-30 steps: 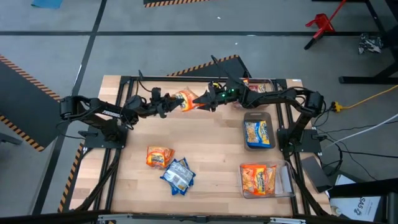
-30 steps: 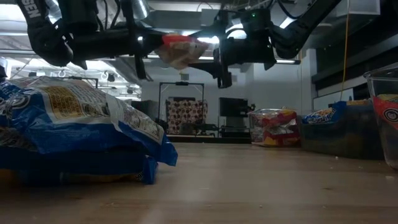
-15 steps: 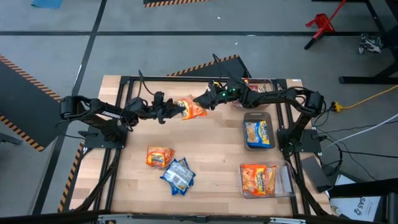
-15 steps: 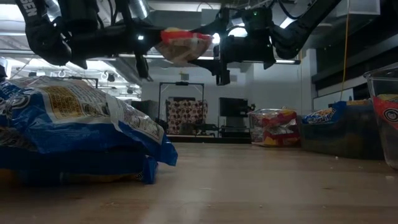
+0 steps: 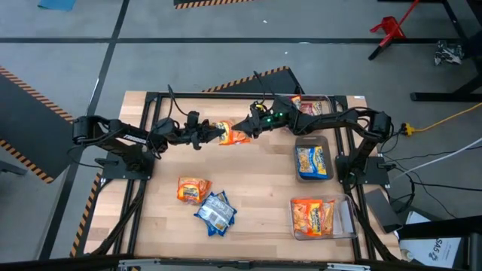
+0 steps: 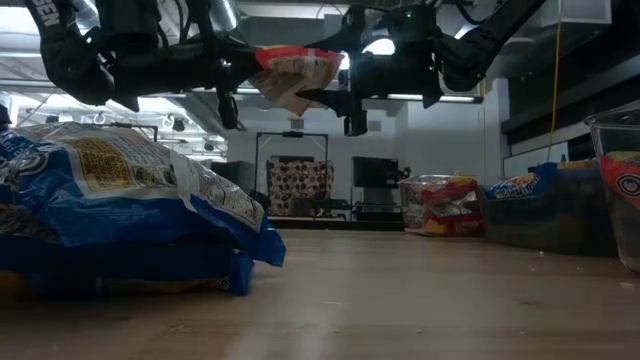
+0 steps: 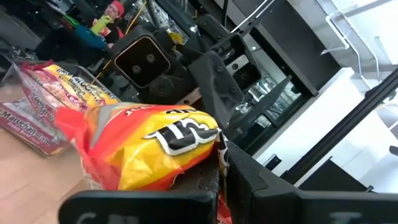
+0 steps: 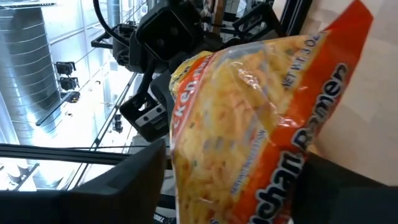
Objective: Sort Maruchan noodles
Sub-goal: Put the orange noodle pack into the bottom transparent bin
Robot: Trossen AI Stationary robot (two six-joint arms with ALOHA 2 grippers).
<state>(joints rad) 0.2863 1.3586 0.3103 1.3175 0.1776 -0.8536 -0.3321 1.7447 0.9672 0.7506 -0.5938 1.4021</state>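
An orange packet of Maruchan noodles [image 5: 233,135] hangs in the air over the table's far middle, with my left gripper [image 5: 214,135] shut on its left end. My right gripper [image 5: 244,129] reaches in level from the right. Its open fingers stand above and below the packet's [image 6: 290,76] right end, and the packet [image 8: 249,124] fills the gap between them. Another orange packet [image 5: 193,189] and two stacked blue ones [image 5: 216,212] lie flat on the wood at the near left. My left gripper pinches the orange packet's left end [image 7: 149,177] between its two fingers, coming level from the table's left. The packet sticks out past the fingers toward the right, lifted clear of the table. My right gripper: I cannot tell whether its fingers touch the packet.
Three clear bins stand along the right side: one with dark red packets [image 5: 312,105] at the far edge, one with a blue-and-yellow packet [image 5: 314,162], one with orange packets [image 5: 322,217]. A black frame [image 5: 151,98] borders the table. Bare wood lies in the middle.
My left gripper has swung a little toward the near edge. My right gripper has barely moved, and its fingers still straddle the packet's right end.
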